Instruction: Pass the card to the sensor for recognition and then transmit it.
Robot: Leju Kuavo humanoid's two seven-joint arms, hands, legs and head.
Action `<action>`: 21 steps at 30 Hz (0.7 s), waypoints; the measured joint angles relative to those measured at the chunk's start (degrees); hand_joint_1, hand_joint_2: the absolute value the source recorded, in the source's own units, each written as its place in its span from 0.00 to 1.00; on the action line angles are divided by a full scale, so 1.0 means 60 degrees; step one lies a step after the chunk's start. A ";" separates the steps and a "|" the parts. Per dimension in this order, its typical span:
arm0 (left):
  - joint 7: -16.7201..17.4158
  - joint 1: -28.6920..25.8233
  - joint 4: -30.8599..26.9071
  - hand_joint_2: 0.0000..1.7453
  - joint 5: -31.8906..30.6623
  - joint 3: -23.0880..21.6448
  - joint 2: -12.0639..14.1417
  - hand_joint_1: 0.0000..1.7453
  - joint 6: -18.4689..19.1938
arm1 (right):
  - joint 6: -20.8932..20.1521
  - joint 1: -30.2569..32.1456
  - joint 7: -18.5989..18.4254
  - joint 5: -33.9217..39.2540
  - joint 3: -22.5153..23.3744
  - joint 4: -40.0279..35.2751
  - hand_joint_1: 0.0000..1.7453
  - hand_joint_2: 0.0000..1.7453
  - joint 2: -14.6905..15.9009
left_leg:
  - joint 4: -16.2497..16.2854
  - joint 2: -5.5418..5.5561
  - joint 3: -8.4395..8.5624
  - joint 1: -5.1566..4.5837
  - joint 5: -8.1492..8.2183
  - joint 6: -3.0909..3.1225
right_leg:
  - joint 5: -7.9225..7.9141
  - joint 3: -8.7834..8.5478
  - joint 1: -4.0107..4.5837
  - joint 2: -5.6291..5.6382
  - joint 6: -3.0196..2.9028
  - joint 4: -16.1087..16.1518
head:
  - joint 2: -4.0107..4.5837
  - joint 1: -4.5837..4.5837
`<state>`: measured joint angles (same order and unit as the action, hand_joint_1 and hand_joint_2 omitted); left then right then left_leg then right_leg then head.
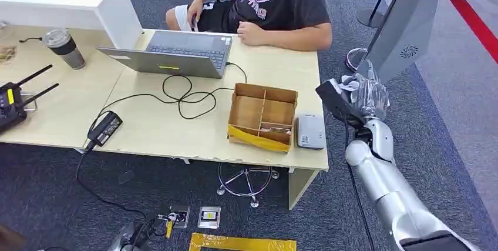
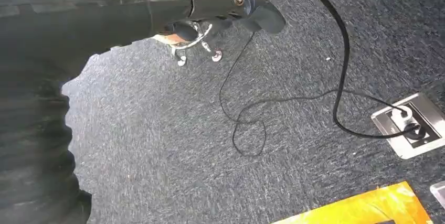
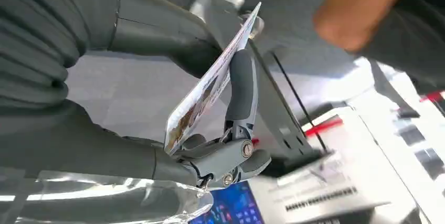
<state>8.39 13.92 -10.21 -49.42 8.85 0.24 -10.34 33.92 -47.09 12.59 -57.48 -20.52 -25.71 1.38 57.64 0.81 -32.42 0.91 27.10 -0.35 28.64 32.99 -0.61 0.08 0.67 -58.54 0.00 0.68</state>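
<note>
Right up against the wrist lens, the right hand (image 3: 210, 145) pinches the card (image 3: 210, 85) edge-on between the thick thumb and a darker finger (image 3: 240, 90), and the hold covers just a thin strip of the card. In the head view that same right hand (image 1: 361, 95) sits at about 3 o'clock, raised off the table's right end, well apart from the white card sensor (image 1: 310, 130), which lies flat on the table (image 1: 176, 127) just beside the cardboard divider box (image 1: 262, 116).

Risk, as I judge it: the pinch looks slim, so a quick swing toward the sensor could let the card pivot or slide out, and the carpet lies right below. The hand also comes in from beyond the table edge, so a low approach could clip the corner or nudge the sensor against the box.

Views compared: the wrist camera gives the card's printed face and the pinch itself; the head view blurs the hand so the card is hard to pick out, yet it alone lays out sensor, box, laptop (image 1: 176, 54) and the seated person (image 1: 276, 4) at 12 o'clock.

Down low, the left hand (image 2: 231, 6) hangs over the carpet with curled fingers, holding nothing I can make out.
</note>
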 joint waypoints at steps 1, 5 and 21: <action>0.0000 0.0002 0.0000 1.00 -0.0004 0.0000 -0.0004 0.00 0.0000 | 0.0011 -0.0169 0.0087 0.0014 0.0025 -0.0106 1.00 1.00 0.0007 | 0.0000 -0.0002 0.0000 0.0000 0.0000 0.0000 | -0.0001 0.0000 0.0000 0.0002 -0.0001 0.0000 | 0.0000 0.0004; 0.0000 0.0013 0.0000 1.00 -0.0004 0.0000 -0.0007 0.00 0.0007 | -0.0343 -0.0869 0.0167 -0.0120 0.0080 -0.0731 1.00 1.00 -0.0007 | -0.0001 -0.0002 0.0001 0.0001 -0.0001 -0.0001 | -0.0001 -0.0002 0.0001 0.0001 -0.0002 0.0000 | 0.0000 0.0004; -0.0113 0.0293 0.0000 1.00 0.0007 0.0000 -0.0226 0.00 0.0000 | -0.2656 -0.3059 -0.0077 -0.2237 -0.0612 -0.0349 1.00 1.00 -0.0929 | -0.0001 0.0015 -0.0006 0.0006 -0.0013 0.0000 | -0.0004 -0.0002 0.0007 -0.0019 -0.0006 -0.0001 | 0.0004 0.0007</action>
<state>7.72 15.68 -10.21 -49.37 8.85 -1.12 -10.34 17.99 -65.44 12.13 -70.91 -24.20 -27.80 -4.20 57.63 0.89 -32.45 0.95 27.02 -0.35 28.61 32.97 -0.57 -0.04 0.63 -58.55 0.02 0.72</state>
